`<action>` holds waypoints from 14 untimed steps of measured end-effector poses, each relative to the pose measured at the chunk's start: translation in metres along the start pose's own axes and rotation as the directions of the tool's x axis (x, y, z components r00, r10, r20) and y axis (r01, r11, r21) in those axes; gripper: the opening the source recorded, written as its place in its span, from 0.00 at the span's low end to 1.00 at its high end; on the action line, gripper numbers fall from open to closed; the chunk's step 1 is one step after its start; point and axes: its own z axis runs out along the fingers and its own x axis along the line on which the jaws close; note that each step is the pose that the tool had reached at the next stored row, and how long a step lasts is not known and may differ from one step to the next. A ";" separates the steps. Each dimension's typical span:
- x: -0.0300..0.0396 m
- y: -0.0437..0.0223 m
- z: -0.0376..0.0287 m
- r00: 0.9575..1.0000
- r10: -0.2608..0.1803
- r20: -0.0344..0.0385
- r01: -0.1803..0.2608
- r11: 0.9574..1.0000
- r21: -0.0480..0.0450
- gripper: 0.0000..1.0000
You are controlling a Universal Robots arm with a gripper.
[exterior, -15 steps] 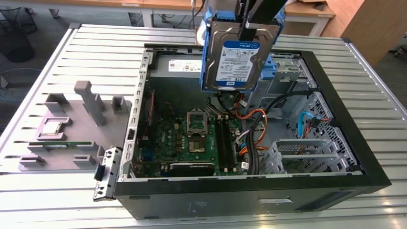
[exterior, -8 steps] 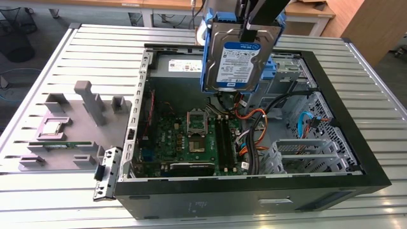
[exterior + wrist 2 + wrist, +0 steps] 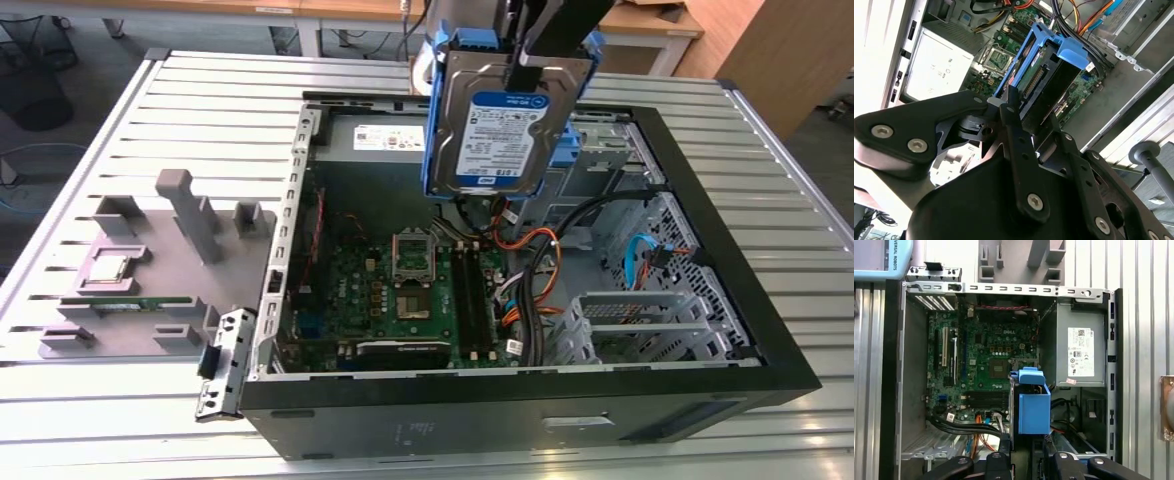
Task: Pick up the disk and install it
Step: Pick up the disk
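The disk (image 3: 507,130) held above the open computer case (image 3: 467,420).
The fingers (image 3: 1016,135) clamp its top edge; it hangs upright over the case interior.

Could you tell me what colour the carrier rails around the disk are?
Blue; the carrier rails frame the silver-grey disk, clearest in the exterior view.
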 end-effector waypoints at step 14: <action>0.0052 -0.0007 -0.0001 1.000 0.000 0.000 0.000 1.000 0.000 0.35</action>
